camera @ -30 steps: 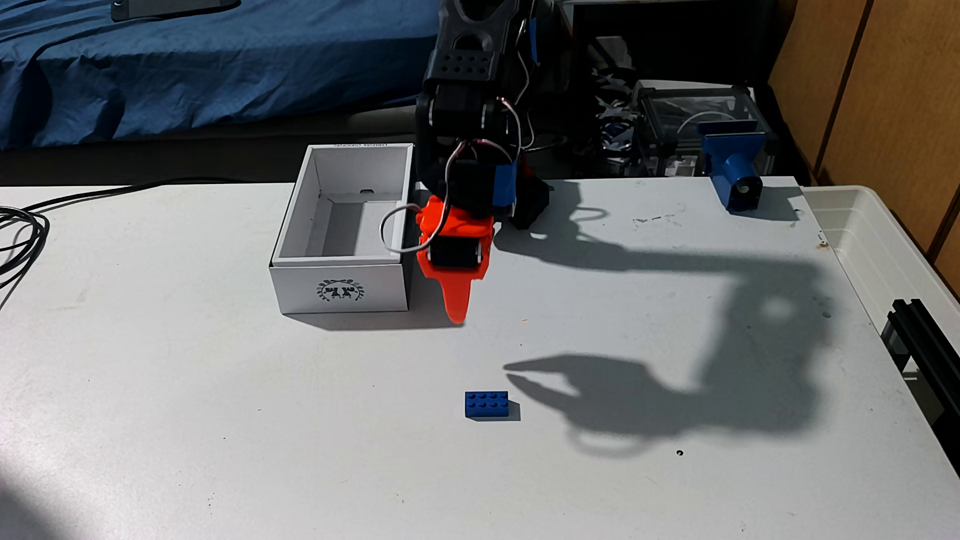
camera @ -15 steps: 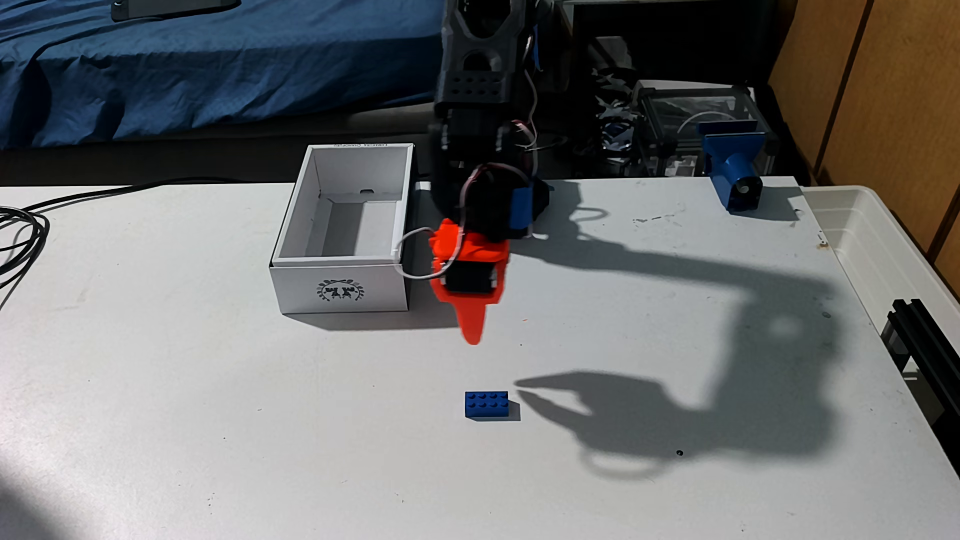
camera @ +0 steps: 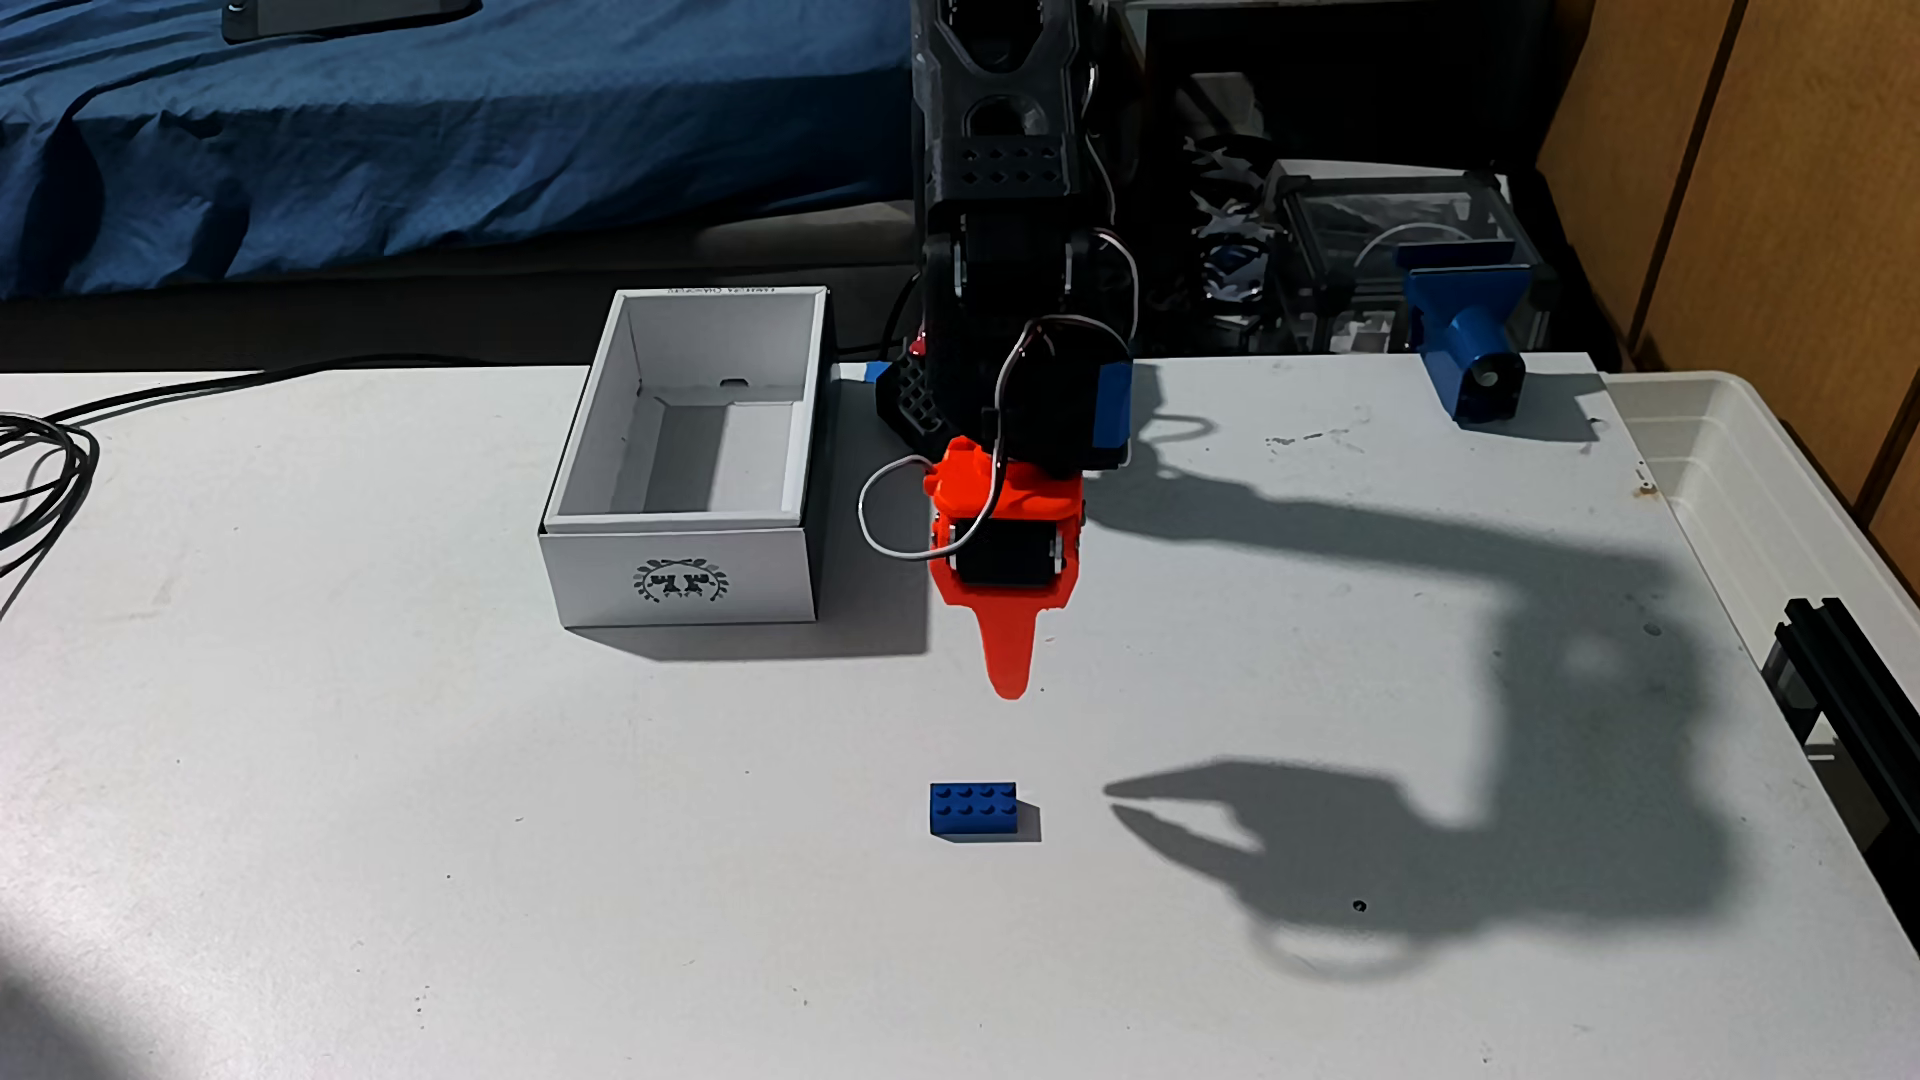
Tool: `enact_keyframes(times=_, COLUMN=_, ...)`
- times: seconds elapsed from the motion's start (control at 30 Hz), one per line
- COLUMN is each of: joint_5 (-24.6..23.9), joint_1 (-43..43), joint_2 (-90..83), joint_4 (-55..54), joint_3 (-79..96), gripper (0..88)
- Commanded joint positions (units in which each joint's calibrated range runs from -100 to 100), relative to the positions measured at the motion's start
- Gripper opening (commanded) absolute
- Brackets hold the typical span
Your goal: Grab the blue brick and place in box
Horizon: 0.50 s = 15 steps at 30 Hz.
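Note:
The blue brick (camera: 974, 808) lies studs up on the white table, toward the front middle of the fixed view. My orange gripper (camera: 1010, 680) hangs above the table, pointing down, a short way behind the brick and slightly to its right, not touching it. Its two fingers overlap into one narrow point, and its shadow on the table shows the tips close together. Nothing is held. The white box (camera: 681, 582), with a dark wreath emblem on its near side, stands open to the left of the gripper.
A blue clamp-like part (camera: 1470, 332) sits at the table's back right. A translucent white tub (camera: 1745, 488) and a black rail (camera: 1849, 685) lie along the right edge. Cables (camera: 42, 467) coil at the far left. The arm's shadow falls right of the brick.
The arm has swung to the right and forward, away from the box's right wall and closer to the brick. The brick and the box have not moved.

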Motion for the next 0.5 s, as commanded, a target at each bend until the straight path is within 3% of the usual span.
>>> enact_keyframes(times=0.0, joint_5=-0.3, joint_1=-0.4, joint_2=0.1, joint_4=-0.5, joint_3=-3.0, gripper=1.0)
enact_keyframes(times=0.47, joint_5=-0.8, joint_1=0.1, joint_2=13.4, joint_4=-0.1, joint_3=-13.6, gripper=1.6)
